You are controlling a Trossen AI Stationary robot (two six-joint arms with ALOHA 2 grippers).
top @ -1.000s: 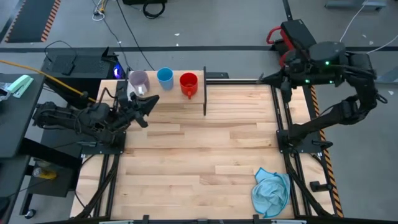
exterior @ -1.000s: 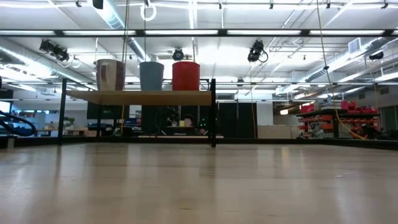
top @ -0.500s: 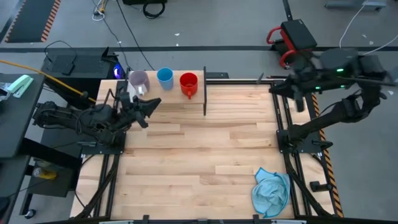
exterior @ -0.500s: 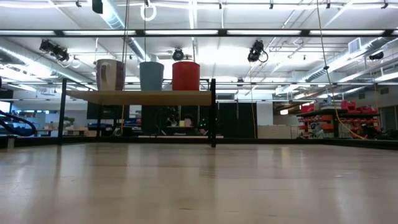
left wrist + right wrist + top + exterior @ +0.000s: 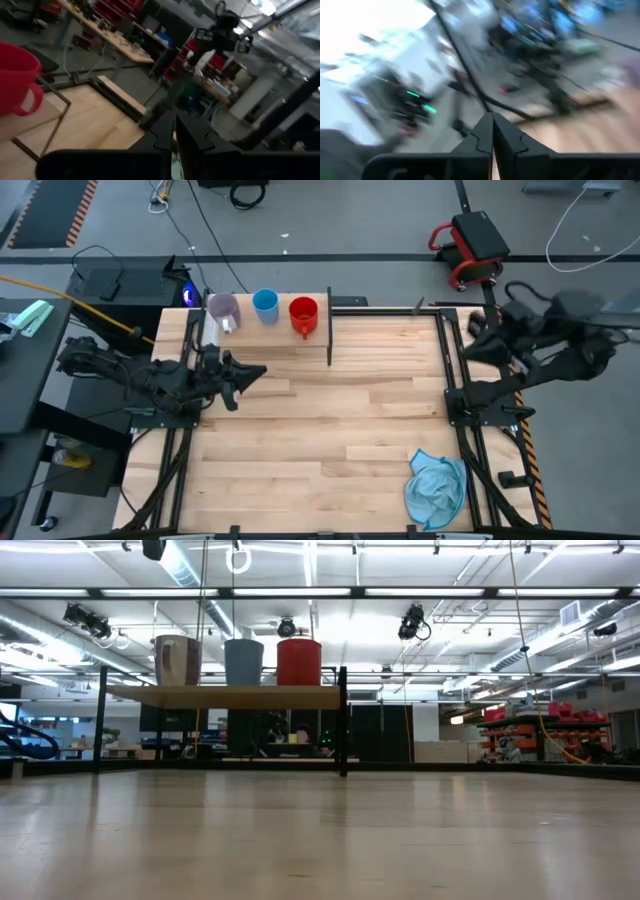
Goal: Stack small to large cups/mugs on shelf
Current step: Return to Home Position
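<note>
On the shelf [image 5: 270,330] at the surface's [image 5: 330,430] far-left corner, the purple cup [image 5: 222,308], blue cup [image 5: 265,303] and red mug [image 5: 303,312] are lined up. The left hand [image 5: 174,120], by the left edge, and the right hand [image 5: 492,120], beyond the right edge, are both shut.

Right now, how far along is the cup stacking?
Done: purple cup, blue cup and red mug stand in a row on the shelf. In hand: nothing; left gripper shut over the table at its left edge, right gripper shut, off its right side. Left: parking both arms.
</note>
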